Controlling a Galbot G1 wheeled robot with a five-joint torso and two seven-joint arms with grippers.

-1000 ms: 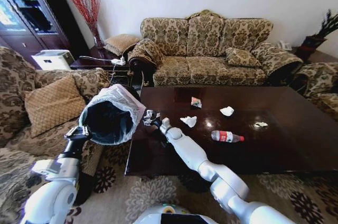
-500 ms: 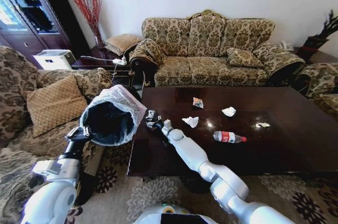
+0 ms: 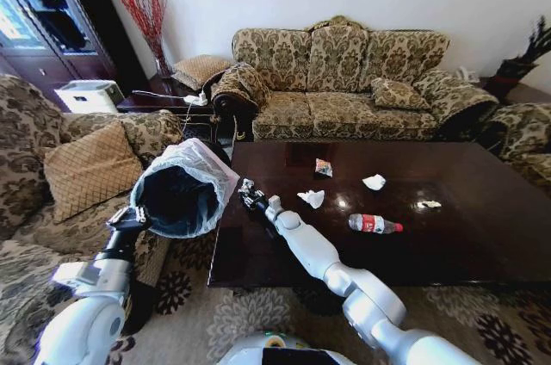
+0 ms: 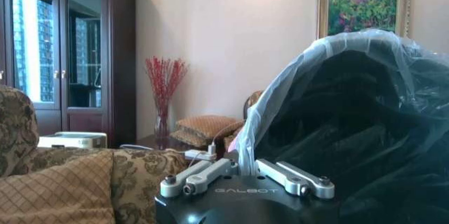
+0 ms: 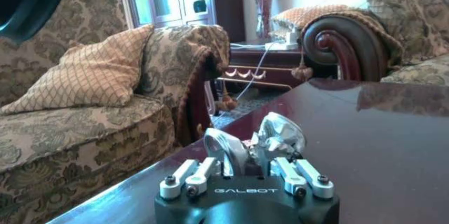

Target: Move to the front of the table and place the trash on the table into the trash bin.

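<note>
On the left, the left gripper is holding the small round black trash bin lined with a pale translucent bag tilted, mouth toward the robot, its fingers closed on the rim. Just beside the bin, over the corner of the glossy dark reddish-brown wooden desk, the right gripper is clamping a small crumpled silvery scrap, not yet binned. Further right, a printed wrapper, two crumpled white paper wads, a clear red-labelled plastic bottle and a small pale scrap are still lying on the desk, so most of the work seems left
</note>
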